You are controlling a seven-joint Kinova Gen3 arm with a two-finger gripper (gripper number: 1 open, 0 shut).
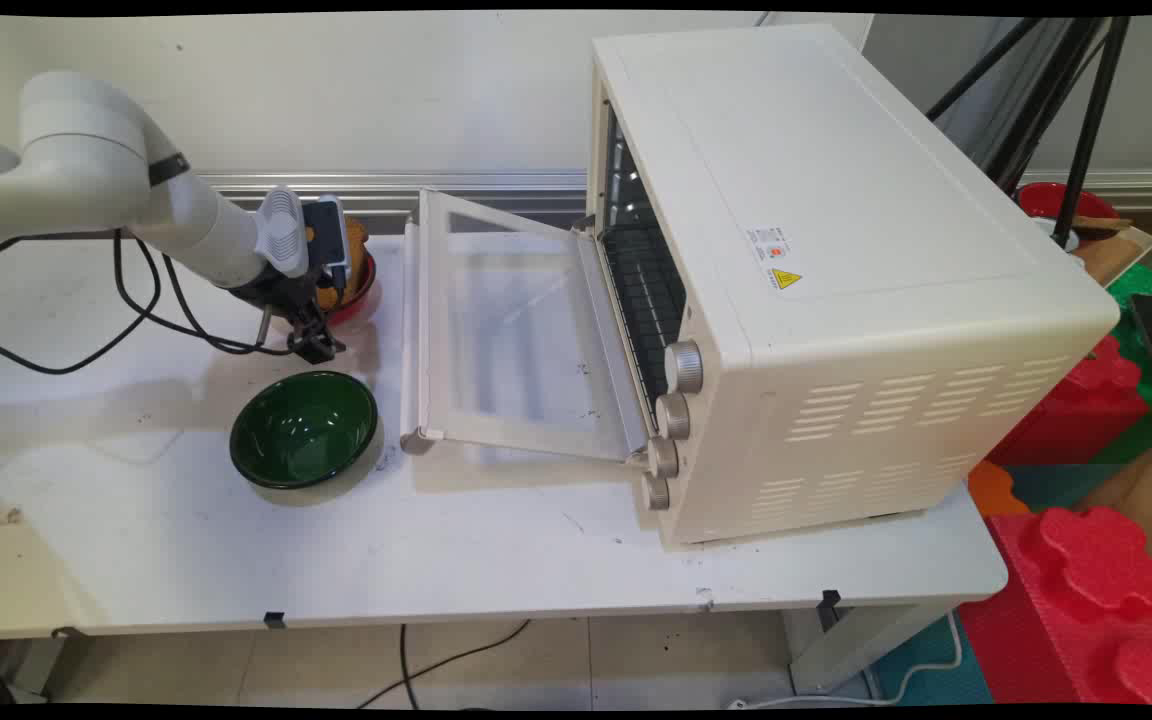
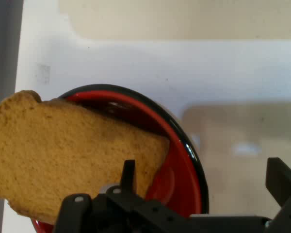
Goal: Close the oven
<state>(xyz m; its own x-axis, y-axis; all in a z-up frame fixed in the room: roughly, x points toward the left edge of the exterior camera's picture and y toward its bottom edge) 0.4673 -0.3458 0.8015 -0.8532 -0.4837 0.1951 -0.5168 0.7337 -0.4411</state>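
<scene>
A red bowl with a black rim holds a slice of toasted bread that leans on its edge. My gripper hangs open just above it; one finger is over the bread inside the bowl, the other is outside the rim over the table. In the main view the gripper sits at the back left of the table, and the hand hides most of the red bowl and the bread.
An empty dark green bowl stands just in front of the gripper. To the right a cream toaster oven has its glass door folded down towards the bowls. Black cables hang from the arm.
</scene>
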